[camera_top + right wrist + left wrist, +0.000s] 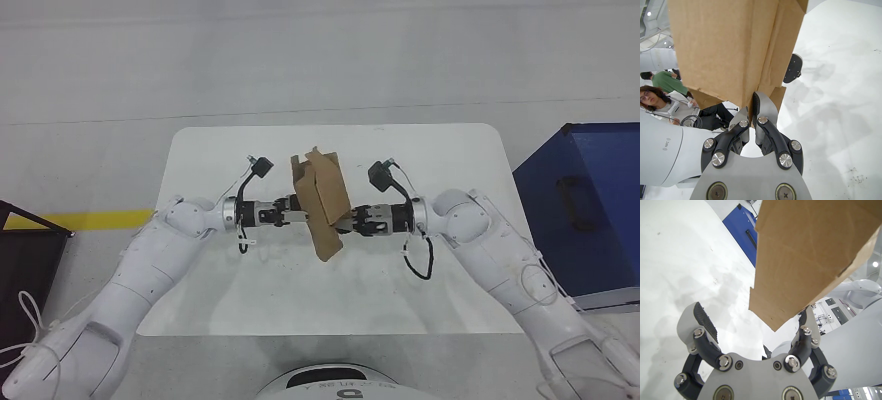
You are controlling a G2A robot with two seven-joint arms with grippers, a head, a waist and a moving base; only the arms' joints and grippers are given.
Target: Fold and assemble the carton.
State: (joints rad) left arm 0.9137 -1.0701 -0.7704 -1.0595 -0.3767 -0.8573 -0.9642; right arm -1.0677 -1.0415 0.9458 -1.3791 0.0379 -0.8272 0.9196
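A brown cardboard carton (320, 200), partly folded with loose flaps, is held above the middle of the white table (440, 270) between both arms. My right gripper (751, 108) is shut on a lower edge of the carton (723, 49). My left gripper (755, 319) is open on the opposite side, its fingers spread wide around a lower corner of the carton (800, 256). One left pad (705, 321) stands well off the cardboard. The other finger (806, 317) lies close against it. In the right wrist view a left finger pad (793, 69) shows beyond the carton.
A blue bin (590, 210) stands off the table's right side, and a dark frame (25, 265) off its left. The tabletop around and in front of the arms is bare white.
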